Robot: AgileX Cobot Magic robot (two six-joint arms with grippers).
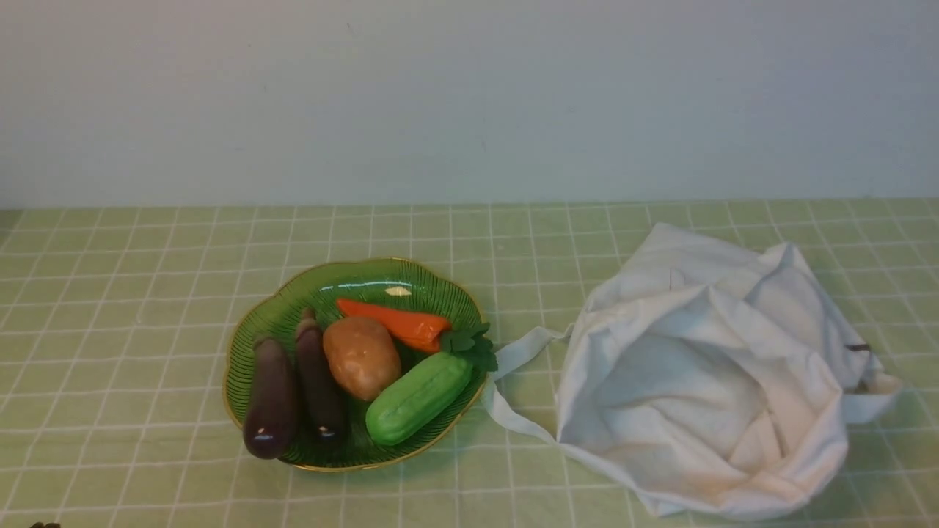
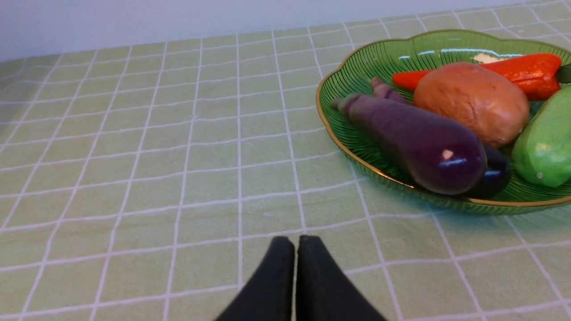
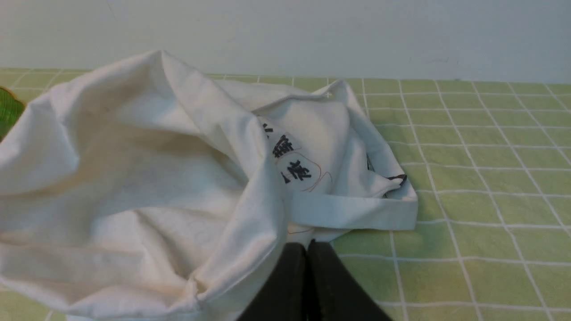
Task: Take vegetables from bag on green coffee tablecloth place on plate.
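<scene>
The left gripper (image 2: 295,243) has its fingers pressed together with nothing between them, poised above bare green coffee tablecloth (image 2: 178,178). Ahead of it and off to one side sits the plate (image 2: 352,80), well apart from the fingertips. The thick eggplant (image 2: 415,142) lies in the plate along the edge nearest this gripper, its rounded end overhanging the gold rim; the slimmer eggplant (image 1: 319,378) lies just beside it, touching. Beyond these rest a potato (image 1: 362,357), a carrot (image 1: 396,323) and a cucumber (image 1: 418,396). The right gripper (image 3: 307,246) is likewise closed and empty, its tips in the air short of the crumpled bag (image 3: 134,178) and its flat strap (image 3: 352,214). It is not in contact with the cloth.
</scene>
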